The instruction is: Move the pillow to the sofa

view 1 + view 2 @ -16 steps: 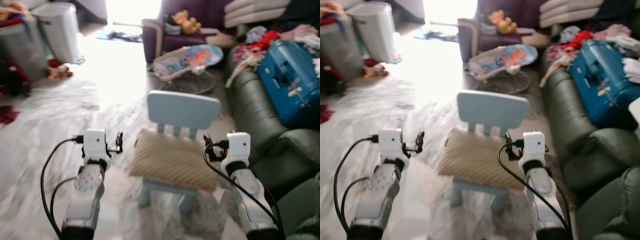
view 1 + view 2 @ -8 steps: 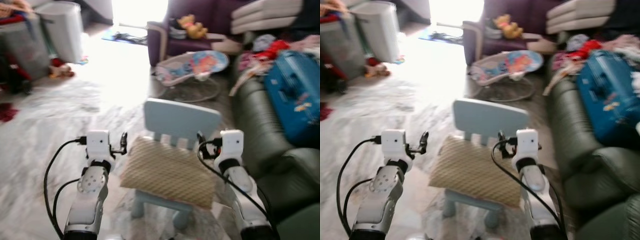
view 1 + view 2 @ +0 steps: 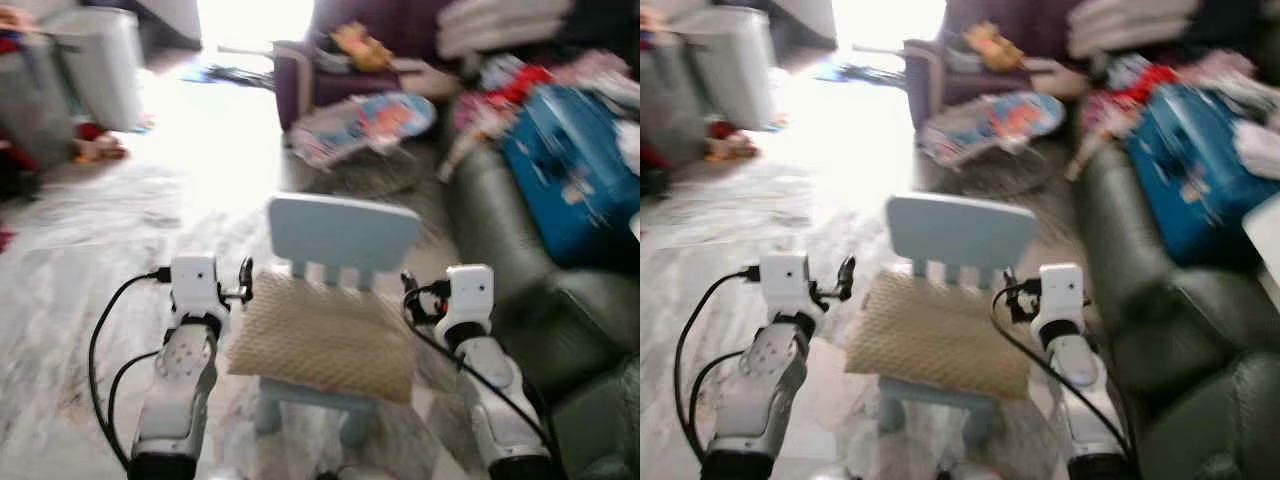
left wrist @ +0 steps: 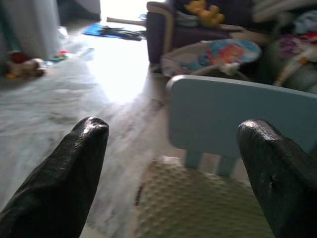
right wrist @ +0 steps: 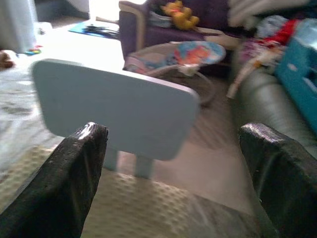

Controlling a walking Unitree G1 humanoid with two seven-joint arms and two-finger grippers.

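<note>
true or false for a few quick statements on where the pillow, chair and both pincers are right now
1. The pillow lies on the light blue chair. True.
2. The left pincer holds the pillow. False: it is open, beside the pillow's edge.
3. The right pincer is open. True.
4. The blue suitcase stands on the floor. False: it lies on the dark green sofa.
5. The pillow is red. False: it is beige and textured.

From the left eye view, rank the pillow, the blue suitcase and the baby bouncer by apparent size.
1. pillow, nearest the camera
2. blue suitcase, partly cut off
3. baby bouncer, farthest away

Pillow and suitcase look close; distance makes true size unsure.
</note>
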